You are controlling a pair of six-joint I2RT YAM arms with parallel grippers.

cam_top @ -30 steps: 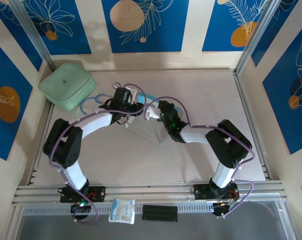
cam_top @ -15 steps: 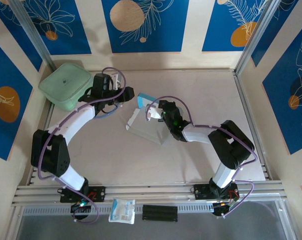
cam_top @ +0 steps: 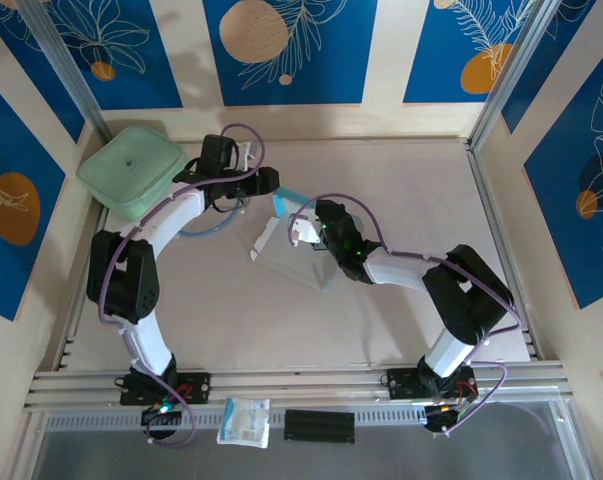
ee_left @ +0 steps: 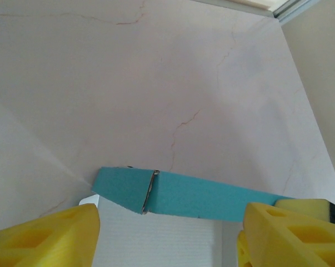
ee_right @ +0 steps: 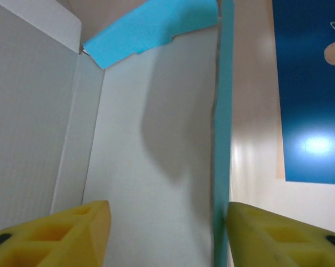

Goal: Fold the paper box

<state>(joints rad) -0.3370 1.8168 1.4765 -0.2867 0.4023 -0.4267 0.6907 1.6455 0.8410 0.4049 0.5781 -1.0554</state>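
Note:
The paper box [cam_top: 284, 260] lies partly folded at mid-table, white inside, with a light blue flap [cam_top: 287, 199] standing at its far edge. My left gripper [cam_top: 265, 182] hovers just behind that flap and is open. In the left wrist view the blue flap [ee_left: 184, 192] and the white panel [ee_left: 161, 242] lie between my yellow fingertips [ee_left: 48, 233]. My right gripper [cam_top: 304, 229] is over the box's right side, open. In its wrist view the white panel [ee_right: 150, 167] lies between the jaws, and the blue wall [ee_right: 223, 167] stands beside the right finger [ee_right: 284, 236].
A pale green rounded case [cam_top: 133, 170] sits at the back left, with a thin blue cord [cam_top: 206, 228] lying on the table beside it. A small clear-white packet [cam_top: 244, 421] and a black bar [cam_top: 319, 425] rest on the near rail.
The right gripper has opened from shut, staying at the box. The left arm swung back and left off the box, then came back to its far flap, opening a little wider.

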